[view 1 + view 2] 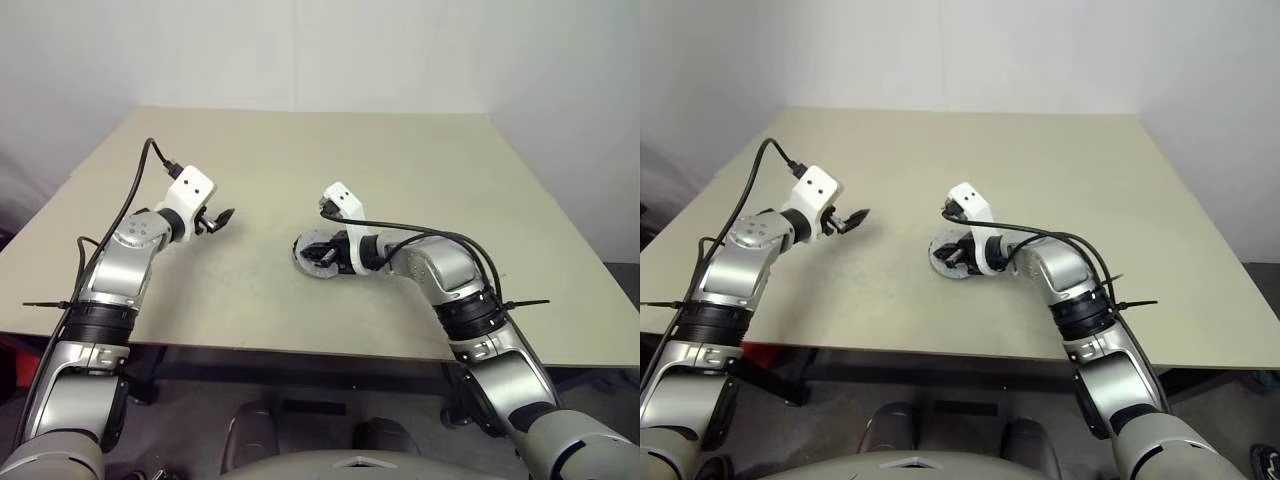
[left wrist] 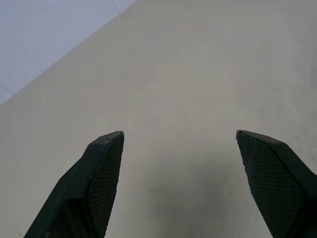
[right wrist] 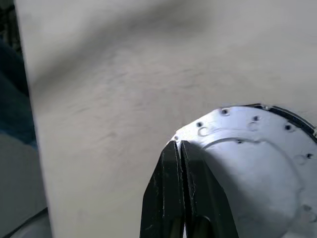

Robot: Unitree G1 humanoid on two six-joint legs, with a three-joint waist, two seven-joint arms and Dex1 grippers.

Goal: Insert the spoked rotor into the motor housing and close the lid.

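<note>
Left eye view: beige desk (image 1: pixel 300 150), broad and pale. Near its middle, silver lid (image 3: pixel 257 158) lying flat, a round disc with small holes along the rim, covering the housing (image 1: pixel 308 262) beneath. Right end effector (image 3: pixel 181 148) over the lid's edge, fingers pressed together, gripping nothing. Left end effector (image 1: pixel 218 220) well apart to the left, above bare desk, spread wide, fingers (image 2: pixel 106 168) holding nothing.
</note>
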